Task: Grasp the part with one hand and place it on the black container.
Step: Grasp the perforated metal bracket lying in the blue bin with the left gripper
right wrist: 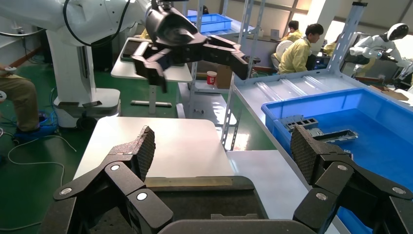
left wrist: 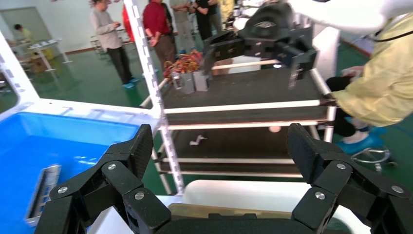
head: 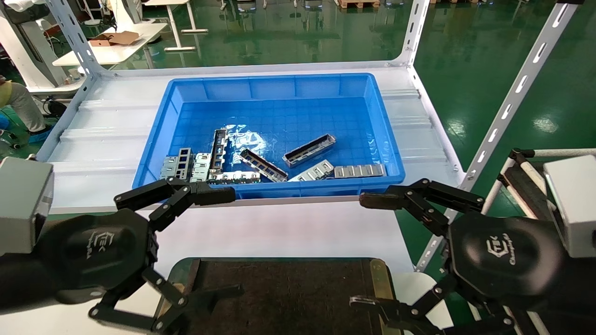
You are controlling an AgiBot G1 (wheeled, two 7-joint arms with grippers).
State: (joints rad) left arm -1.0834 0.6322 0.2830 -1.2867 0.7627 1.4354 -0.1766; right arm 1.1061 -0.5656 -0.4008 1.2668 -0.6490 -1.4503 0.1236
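**Both hands wide over the tray, parts in the bin**

On the white shelf, a blue bin (head: 274,135) sits in the middle, and all the metal pieces lie on its near floor. One part (head: 309,150) — a long narrow silver trough with a dark slotted inside — lies tilted right of centre, apart from the rest. A second trough (head: 263,165) lies diagonally just left of it, and a third (head: 218,151) runs near-to-far farther left. Flat silver plates (head: 359,170) lie along the near wall at right, with more of them (head: 177,164) at the near left corner.

Nearer than the shelf, a white table (head: 279,228) carries the black tray (head: 279,298), its dark inside bare and a brass strip showing on its right side. Nothing lies in the tray.

Left hand (head: 167,253) hangs over the tray's left edge, fingers spread wide, holding nothing; its far fingers reach toward the bin's near wall. Right hand (head: 372,251) hangs over the tray's right edge, likewise released and holding nothing — its far fingertip lies just below the bin's near right corner in the head view. Neither hand touches a part. Each wrist view shows its own spread fingers, with the tray's rim between them and the other hand farther off.
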